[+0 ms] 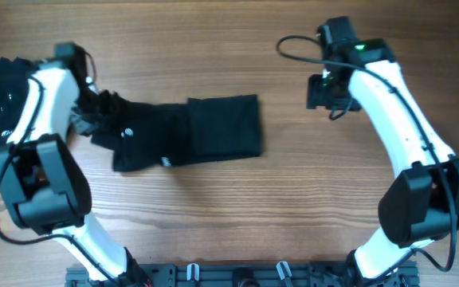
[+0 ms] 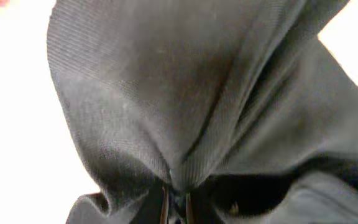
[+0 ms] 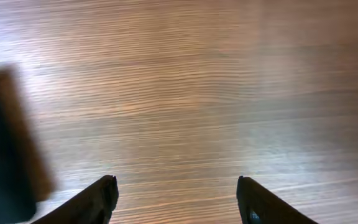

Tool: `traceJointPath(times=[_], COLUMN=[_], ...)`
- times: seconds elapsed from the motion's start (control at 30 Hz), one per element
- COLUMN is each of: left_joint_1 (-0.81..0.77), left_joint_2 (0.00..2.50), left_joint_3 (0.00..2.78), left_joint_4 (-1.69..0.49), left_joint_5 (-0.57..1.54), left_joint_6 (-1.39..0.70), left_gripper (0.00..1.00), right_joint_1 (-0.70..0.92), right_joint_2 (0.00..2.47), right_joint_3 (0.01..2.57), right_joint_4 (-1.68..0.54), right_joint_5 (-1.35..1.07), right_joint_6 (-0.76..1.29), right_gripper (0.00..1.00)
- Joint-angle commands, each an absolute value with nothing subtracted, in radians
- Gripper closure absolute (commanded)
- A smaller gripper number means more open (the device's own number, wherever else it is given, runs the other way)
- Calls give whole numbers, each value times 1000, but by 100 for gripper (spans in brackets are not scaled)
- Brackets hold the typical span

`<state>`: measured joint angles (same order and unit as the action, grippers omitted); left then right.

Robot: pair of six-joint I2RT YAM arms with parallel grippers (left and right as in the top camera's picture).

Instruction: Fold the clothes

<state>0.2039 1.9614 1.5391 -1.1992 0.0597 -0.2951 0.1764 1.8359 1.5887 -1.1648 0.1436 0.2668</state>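
Clothes (image 1: 213,127) on wooden table (image 1: 293,223), bunched in left jaws.

Cloth, wood and plastic, that's all I've got on screen

From my seat the black shirt (image 1: 205,131) reads as soft matt cloth with zero shine, and the left wrist cam shows a fine ribbed knit with a slightly fuzzy face. The table (image 1: 293,215) is wood or wood-look, warm brown with long straight grain. It's smooth, with a low satin sheen on the right wrist cam. The left arm (image 1: 42,92) and right arm (image 1: 401,108) have smooth white plastic-looking shells, a bit glossy, with matt black joint housings. The right gripper (image 3: 176,190) looks like dark matt plastic.
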Motion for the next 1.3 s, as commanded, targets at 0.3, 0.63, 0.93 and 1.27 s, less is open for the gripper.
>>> traceJointPath(times=[0.3, 0.63, 0.93, 1.27], left_joint_1=[-382, -605, -223, -89], left_joint_2=[1886, 1963, 1871, 2080], left_joint_3=[1687, 1697, 1730, 1555], left_joint_4=[-1102, -931, -1010, -968], left_joint_5=[328, 215, 276, 558], left_joint_6=[-376, -354, -404, -208], left_gripper=[92, 41, 24, 11], right_joint_1=[98, 98, 101, 102], right_joint_2=[1825, 1825, 1825, 1827], right_joint_3=[1597, 1597, 1596, 1595], right_joint_4=[-1164, -1186, -1189, -1180], right_joint_5=[65, 17, -346, -346], right_joint_6=[182, 156, -68, -22], right_gripper=[32, 30, 24, 21])
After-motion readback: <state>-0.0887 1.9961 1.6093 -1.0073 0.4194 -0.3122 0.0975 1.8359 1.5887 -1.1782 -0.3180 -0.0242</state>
